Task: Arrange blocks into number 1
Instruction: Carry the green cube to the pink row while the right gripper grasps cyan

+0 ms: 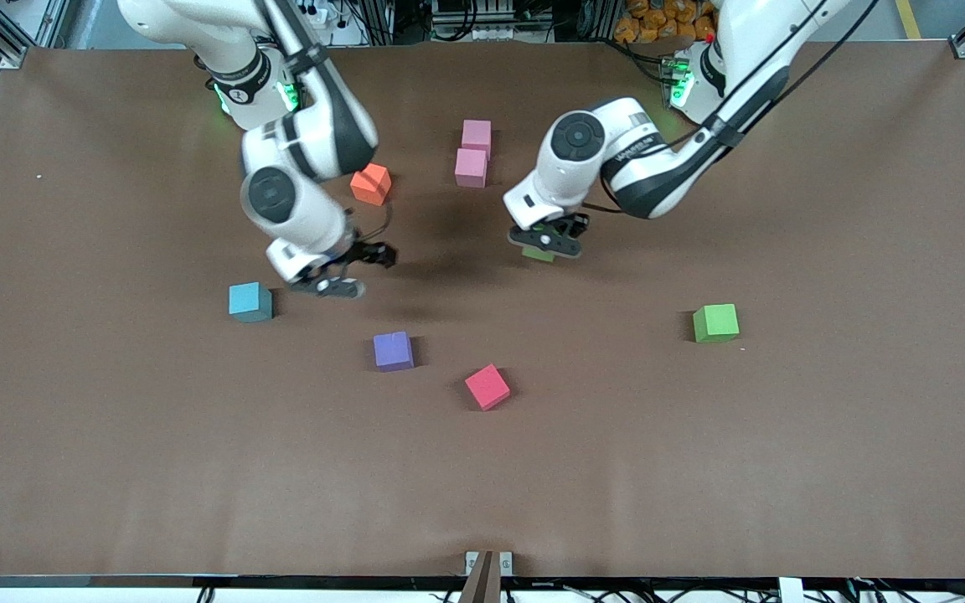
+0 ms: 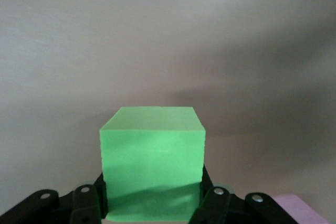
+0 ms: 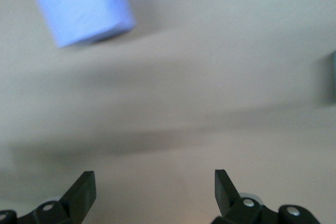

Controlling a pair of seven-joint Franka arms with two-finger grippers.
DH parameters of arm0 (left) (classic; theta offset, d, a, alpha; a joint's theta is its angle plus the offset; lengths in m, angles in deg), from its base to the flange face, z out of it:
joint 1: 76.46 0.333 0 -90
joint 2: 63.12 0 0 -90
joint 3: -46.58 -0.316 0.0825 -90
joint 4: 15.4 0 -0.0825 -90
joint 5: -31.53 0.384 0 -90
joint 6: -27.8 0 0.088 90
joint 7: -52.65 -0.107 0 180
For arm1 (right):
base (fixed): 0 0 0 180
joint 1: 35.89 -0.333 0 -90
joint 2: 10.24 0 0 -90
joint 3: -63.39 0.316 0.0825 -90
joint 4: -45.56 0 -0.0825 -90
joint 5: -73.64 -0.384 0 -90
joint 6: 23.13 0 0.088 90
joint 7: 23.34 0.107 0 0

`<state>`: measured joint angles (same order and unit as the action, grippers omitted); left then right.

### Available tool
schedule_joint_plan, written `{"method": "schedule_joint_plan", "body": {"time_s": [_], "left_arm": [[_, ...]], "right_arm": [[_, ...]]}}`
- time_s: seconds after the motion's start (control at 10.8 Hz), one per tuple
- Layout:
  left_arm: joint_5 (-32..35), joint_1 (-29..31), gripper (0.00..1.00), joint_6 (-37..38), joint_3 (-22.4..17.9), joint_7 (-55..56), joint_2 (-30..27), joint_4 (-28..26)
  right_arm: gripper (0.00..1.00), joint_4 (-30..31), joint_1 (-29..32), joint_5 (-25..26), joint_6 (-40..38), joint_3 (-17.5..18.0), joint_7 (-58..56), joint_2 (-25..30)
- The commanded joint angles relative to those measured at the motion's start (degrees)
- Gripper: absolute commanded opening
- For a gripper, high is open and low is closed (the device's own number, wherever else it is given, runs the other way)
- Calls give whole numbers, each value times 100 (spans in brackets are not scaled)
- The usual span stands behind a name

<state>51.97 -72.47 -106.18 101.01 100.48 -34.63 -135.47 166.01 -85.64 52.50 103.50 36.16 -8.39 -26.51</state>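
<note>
Risks: my left gripper (image 1: 548, 244) clamped one green block (image 2: 152, 163) above the table, nearer the camera than the pink pair (image 1: 472, 152); a shallow grip could slip. My right gripper (image 1: 340, 272) hung wide open, empty, beside the blue block (image 1: 250, 301).

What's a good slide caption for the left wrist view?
Left gripper clamps a green block above the bare brown table, a pink block peeking in at the corner.
</note>
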Motion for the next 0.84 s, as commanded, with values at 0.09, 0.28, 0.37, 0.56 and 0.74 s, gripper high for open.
{"method": "schedule_joint_plan", "body": {"time_s": [0.09,0.28,0.37,0.56,0.74], "left_arm": [[-322,-923,0,30,-318,707,-3,360],[-331,-1285,0,-119,-502,902,68,396],[-331,-1443,0,-268,-643,990,95,396],[-331,-1655,0,-435,-880,1034,165,457],[-322,-2040,0,-480,-1135,1305,436,746]], "right_arm": [[100,-118,1043,336,-41,42,-1412,-296],[100,-215,1519,620,-33,51,-2124,-498],[100,-215,1634,620,-33,51,-2397,-560],[100,-197,1758,620,-24,51,-2706,-692],[100,-215,1960,611,133,51,-3110,-876]]}}
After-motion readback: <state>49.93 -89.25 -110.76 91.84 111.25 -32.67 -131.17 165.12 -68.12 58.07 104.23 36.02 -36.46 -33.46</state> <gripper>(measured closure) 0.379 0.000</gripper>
